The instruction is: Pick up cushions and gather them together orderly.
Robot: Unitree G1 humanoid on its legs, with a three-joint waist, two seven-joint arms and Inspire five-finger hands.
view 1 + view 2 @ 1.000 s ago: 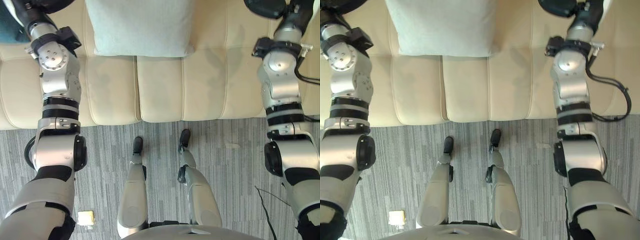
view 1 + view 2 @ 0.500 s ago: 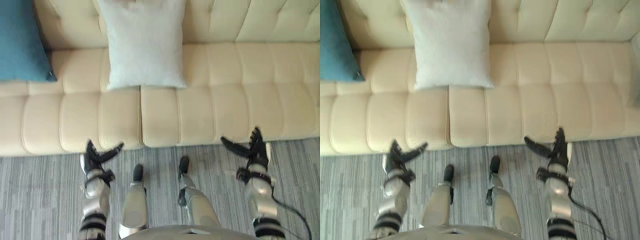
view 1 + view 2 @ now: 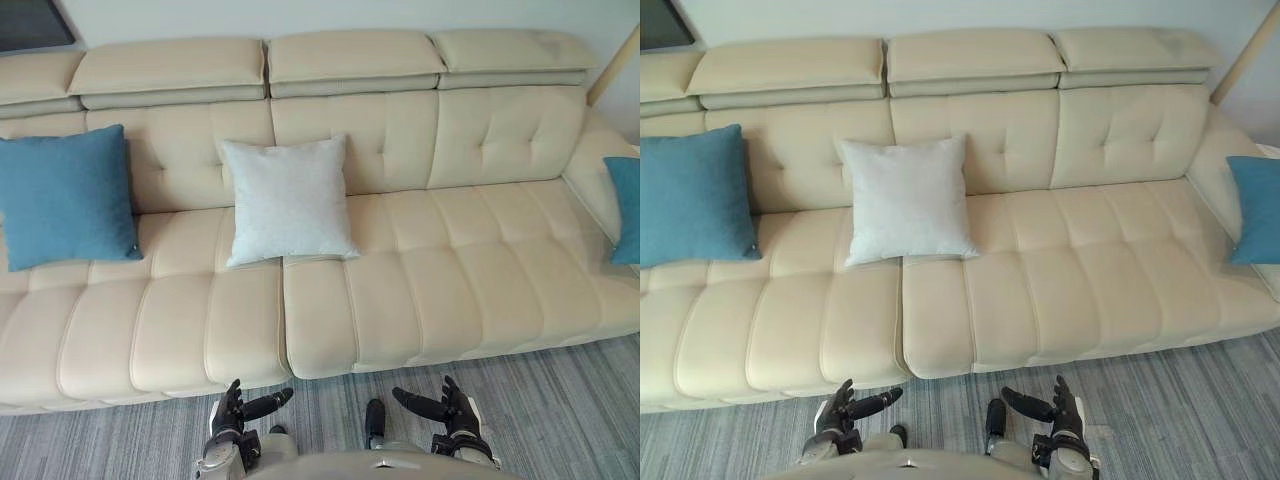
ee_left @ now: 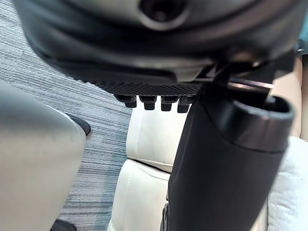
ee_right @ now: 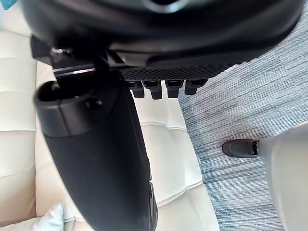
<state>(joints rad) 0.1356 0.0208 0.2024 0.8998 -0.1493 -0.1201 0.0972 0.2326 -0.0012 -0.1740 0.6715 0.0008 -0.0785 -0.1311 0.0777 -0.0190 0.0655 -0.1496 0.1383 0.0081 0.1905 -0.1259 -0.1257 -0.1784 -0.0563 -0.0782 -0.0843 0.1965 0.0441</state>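
Note:
Three cushions rest on a cream sofa (image 3: 430, 290). A pale grey one (image 3: 287, 200) leans upright against the backrest at the middle. A blue cushion (image 3: 68, 195) leans at the far left, and another blue one (image 3: 625, 208) stands at the right armrest, cut by the view's edge. My left hand (image 3: 232, 408) and right hand (image 3: 452, 405) hang low over the carpet in front of the sofa, apart from every cushion. Both are open and hold nothing, with the thumbs (image 4: 226, 159) spread and the fingers (image 5: 166, 87) straight.
Grey striped carpet (image 3: 560, 400) runs along the sofa's front. The seat between the pale cushion and the right blue cushion is bare. A dark frame (image 3: 30, 22) hangs on the wall at the top left, and a wooden pole (image 3: 612, 65) leans at the top right.
The camera has pulled back and up, so more of the sofa now shows. Both arms have drawn back from over the seat to low in front of it, hands still open.

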